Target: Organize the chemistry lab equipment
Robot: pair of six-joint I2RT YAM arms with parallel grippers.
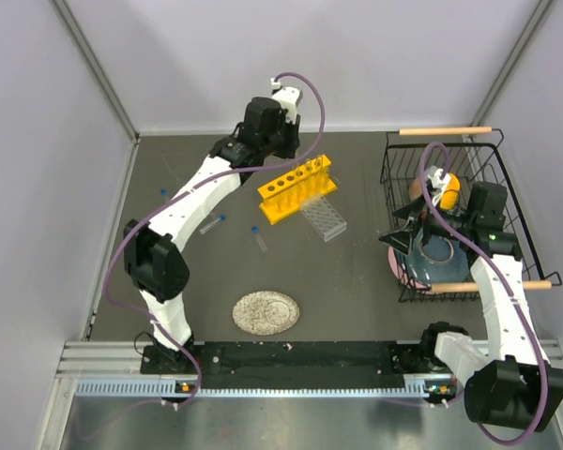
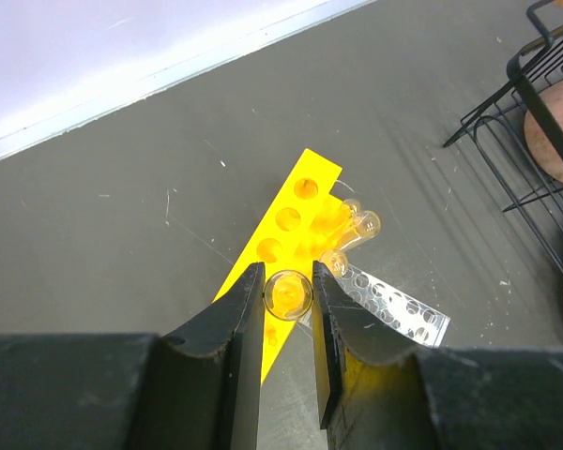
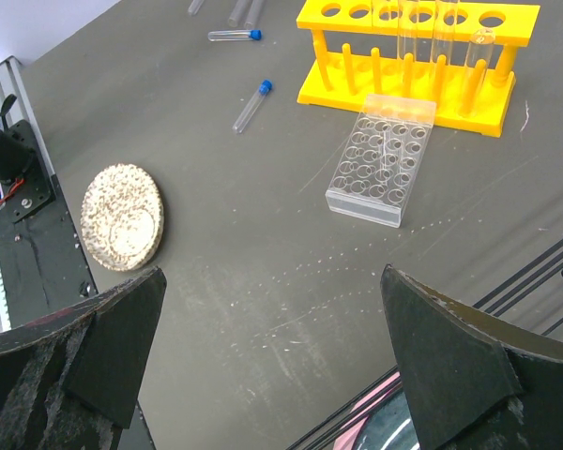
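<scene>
Glass tube [image 2: 287,292] sits pinched upright between the left fingers [image 2: 242,319], poised over the yellow rack [image 2: 291,217] far back on the desk [image 1: 357,291]. Next it likely needs aligning with a free hole, then lowering. Right fingers [image 3: 113,328] gape empty.

left arm [image 1: 205,186], right arm [image 1: 505,298]: white links, black joints | cables [image 1: 323,111]: purple | claw fingers [image 2: 227,328]: black

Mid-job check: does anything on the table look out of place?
Yes: blue-capped vials lie loose on their sides left of the yellow rack. Left tool grips a glass tube above that rack. Nothing looks spilled.
</scene>
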